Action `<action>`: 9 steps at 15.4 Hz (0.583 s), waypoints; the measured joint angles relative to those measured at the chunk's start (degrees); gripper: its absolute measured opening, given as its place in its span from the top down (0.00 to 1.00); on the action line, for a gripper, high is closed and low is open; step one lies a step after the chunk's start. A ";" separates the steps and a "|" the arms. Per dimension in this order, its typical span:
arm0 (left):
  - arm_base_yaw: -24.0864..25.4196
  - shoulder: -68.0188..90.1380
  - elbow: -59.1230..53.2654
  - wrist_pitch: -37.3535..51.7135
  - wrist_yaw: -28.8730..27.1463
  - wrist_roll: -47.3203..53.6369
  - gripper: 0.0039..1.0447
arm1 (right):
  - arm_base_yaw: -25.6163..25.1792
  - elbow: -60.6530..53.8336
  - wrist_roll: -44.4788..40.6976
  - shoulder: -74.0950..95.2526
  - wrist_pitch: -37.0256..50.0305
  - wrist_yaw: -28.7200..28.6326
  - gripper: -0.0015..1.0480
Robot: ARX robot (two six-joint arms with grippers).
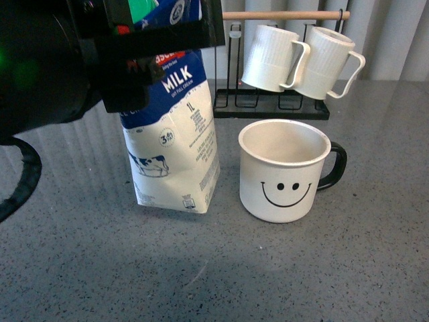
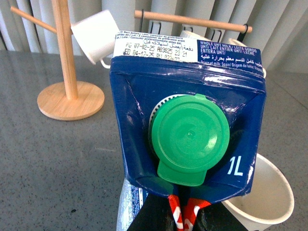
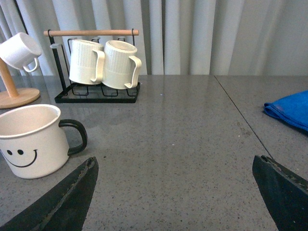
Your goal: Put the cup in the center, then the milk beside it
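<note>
My left gripper (image 1: 161, 37) is clamped on the milk (image 1: 171, 157) near its top, standing it at the cup's (image 1: 285, 171) nine o'clock — beside it, as wanted. My right gripper (image 3: 175, 192) is splayed wide, empty.

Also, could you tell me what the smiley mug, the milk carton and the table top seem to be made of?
White smiley-face mug: looks like enamelled metal, glossy with a thin rolled rim, though glazed ceramic is possible. Blue-and-white milk carton: coated paperboard, with folded creases and a sheen; its round green cap looks like moulded plastic. Grey table top: speckled, reflective, probably stone or laminate.
</note>
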 joint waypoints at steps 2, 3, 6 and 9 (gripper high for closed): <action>-0.22 2.58 0.96 0.52 -2.08 -0.81 0.98 | 0.00 0.00 0.00 0.00 0.00 0.00 0.06; -0.33 3.63 1.46 1.22 -3.37 -1.18 0.98 | 0.00 0.00 0.00 0.00 -0.02 0.00 0.06; -1.81 7.15 3.19 1.81 -5.07 -3.10 0.98 | 0.00 0.02 0.00 0.00 -0.02 0.00 0.06; -3.56 8.83 3.76 1.64 -5.53 -5.09 0.98 | 0.00 0.00 0.00 0.00 0.00 0.00 0.06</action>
